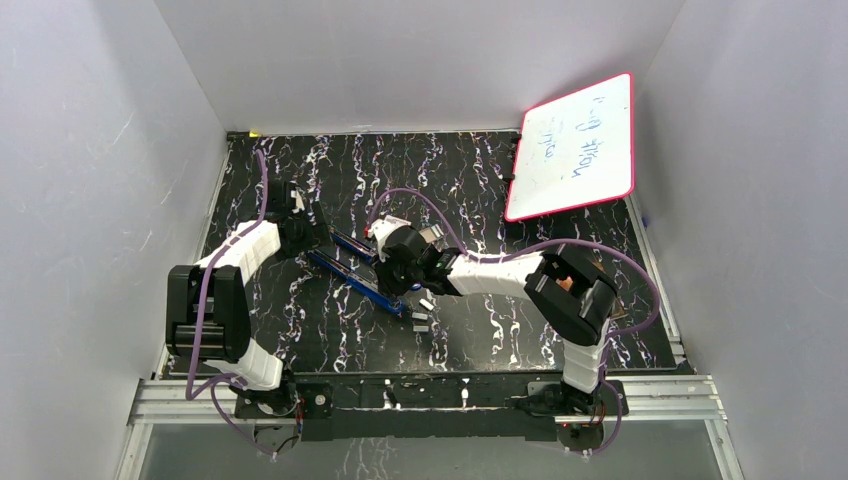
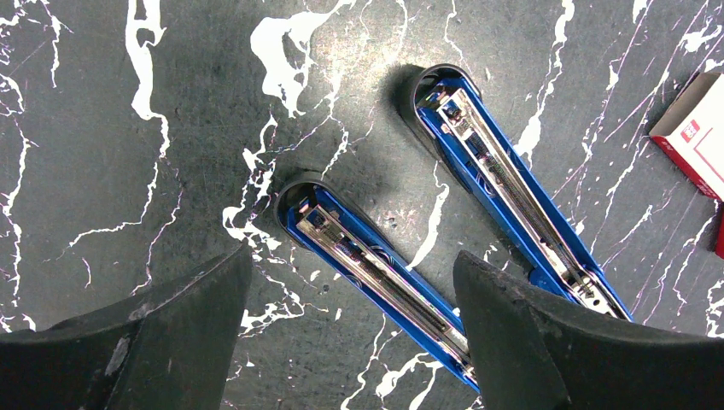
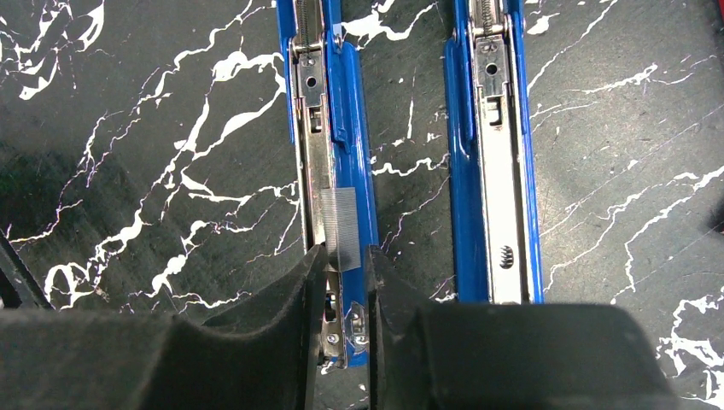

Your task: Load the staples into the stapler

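Two blue staplers lie opened on the black marbled table, side by side. In the right wrist view the staplers run side by side, each with its own magazine rail [image 3: 312,128]. A short silvery strip of staples [image 3: 340,229] sits askew over the left magazine rail, its lower end between the tips of my right gripper [image 3: 341,266], which is shut on it. My left gripper [image 2: 352,256] stands wide open, its fingers straddling one stapler near its rounded end.
A small red-and-white box [image 2: 696,132] lies just past the farther stapler. Small pale bits [image 1: 421,320] lie on the table near the nearer stapler's near end. A red-framed whiteboard [image 1: 575,145] leans at the back right. White walls enclose the table.
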You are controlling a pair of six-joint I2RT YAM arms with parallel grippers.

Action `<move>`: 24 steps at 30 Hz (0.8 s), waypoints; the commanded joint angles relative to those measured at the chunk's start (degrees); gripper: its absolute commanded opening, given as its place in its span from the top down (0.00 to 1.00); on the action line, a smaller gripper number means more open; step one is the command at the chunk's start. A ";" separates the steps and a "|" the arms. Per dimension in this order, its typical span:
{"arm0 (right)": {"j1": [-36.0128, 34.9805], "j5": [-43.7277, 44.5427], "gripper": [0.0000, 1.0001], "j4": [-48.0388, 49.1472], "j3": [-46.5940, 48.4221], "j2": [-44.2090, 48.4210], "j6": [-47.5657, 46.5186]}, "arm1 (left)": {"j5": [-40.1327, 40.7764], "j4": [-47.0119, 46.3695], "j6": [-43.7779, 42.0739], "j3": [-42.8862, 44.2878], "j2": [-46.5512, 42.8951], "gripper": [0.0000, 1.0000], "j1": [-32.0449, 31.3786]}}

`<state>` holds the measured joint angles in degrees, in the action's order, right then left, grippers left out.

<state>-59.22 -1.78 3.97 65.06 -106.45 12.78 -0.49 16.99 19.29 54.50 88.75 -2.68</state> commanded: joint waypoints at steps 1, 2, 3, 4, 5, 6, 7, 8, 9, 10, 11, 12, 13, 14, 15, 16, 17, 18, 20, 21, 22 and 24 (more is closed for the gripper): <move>0.34 -0.66 0.71 1.31 2.27 -0.37 0.59 | -0.73 1.46 -0.39 2.06 -0.16 0.14 0.57; 0.32 -0.70 0.73 1.31 2.29 -0.41 0.59 | -0.74 1.46 -0.39 2.06 -0.16 0.14 0.57; 0.31 -0.73 0.74 1.31 2.34 -0.45 0.63 | -0.74 1.52 -0.39 2.03 -0.16 0.14 0.56; 0.40 -0.72 0.76 1.31 2.35 -0.53 0.69 | -0.74 1.47 -0.39 2.09 -0.10 0.14 0.57; 0.35 -0.72 0.77 1.31 2.35 -0.53 0.66 | -0.74 1.46 -0.38 2.10 -0.05 0.14 0.57; 0.34 -0.72 0.77 1.31 2.35 -0.57 0.67 | -0.74 1.46 -0.39 2.10 -0.07 0.14 0.55; 0.33 -0.84 0.77 1.31 2.35 -0.61 0.75 | -0.74 1.46 -0.39 2.10 -0.07 0.14 0.57; 0.36 -0.89 0.78 1.31 2.43 -0.69 0.68 | -0.74 1.46 -0.39 2.10 -0.07 0.14 0.57; 0.37 -0.91 0.77 1.31 2.44 -0.79 0.72 | -0.74 1.46 -0.40 2.10 -0.07 0.14 0.57; 0.36 -0.96 0.77 1.26 2.44 -0.83 0.70 | -0.74 1.46 -0.39 2.10 -0.06 0.14 0.52; 0.35 -1.09 0.77 1.26 2.44 -0.83 0.73 | -0.74 1.42 -0.39 2.16 -0.06 0.14 0.56; 0.34 -1.07 0.76 1.22 2.51 -0.85 0.70 | -0.74 1.46 -0.39 2.13 -0.03 0.14 0.57; 0.33 -1.16 0.76 1.22 2.53 -0.94 0.75 | -0.74 1.46 -0.39 2.18 -0.06 0.14 0.54; 0.40 -1.12 0.76 1.22 2.53 -1.05 0.73 | -0.74 1.46 -0.39 2.16 -0.05 0.14 0.56; 0.41 -1.20 0.76 1.22 2.53 -1.08 0.72 | -0.74 1.46 -0.39 2.18 -0.05 0.14 0.60; 0.41 -1.19 0.76 1.22 2.53 -1.02 0.74 | -0.74 1.46 -0.39 2.19 -0.03 0.14 0.57; 0.43 -1.18 0.78 1.22 2.53 -1.01 0.76 | -0.74 1.50 -0.39 2.15 -0.05 0.14 0.57; 0.47 -1.21 0.80 1.22 2.46 -1.04 0.74 | -0.74 1.54 -0.39 2.11 -0.02 0.14 0.59; 0.47 -1.37 0.83 1.22 2.44 -1.04 0.82 | -0.74 1.55 -0.39 2.12 -0.08 0.14 0.57; 0.43 -1.40 0.85 1.22 2.42 -0.99 0.84 | -0.74 1.55 -0.39 2.12 -0.11 0.14 0.58; 0.42 -1.53 0.86 1.22 2.44 -0.95 0.84 | -0.74 1.55 -0.39 2.12 -0.15 0.14 0.57; 0.43 -1.43 0.89 1.22 2.44 -0.74 0.77 | -0.74 1.55 -0.39 2.10 -0.13 0.14 0.57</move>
<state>-58.94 -2.81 4.43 65.28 -106.87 13.41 -0.49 16.99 19.29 54.50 88.75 -2.66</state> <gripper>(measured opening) 0.134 0.861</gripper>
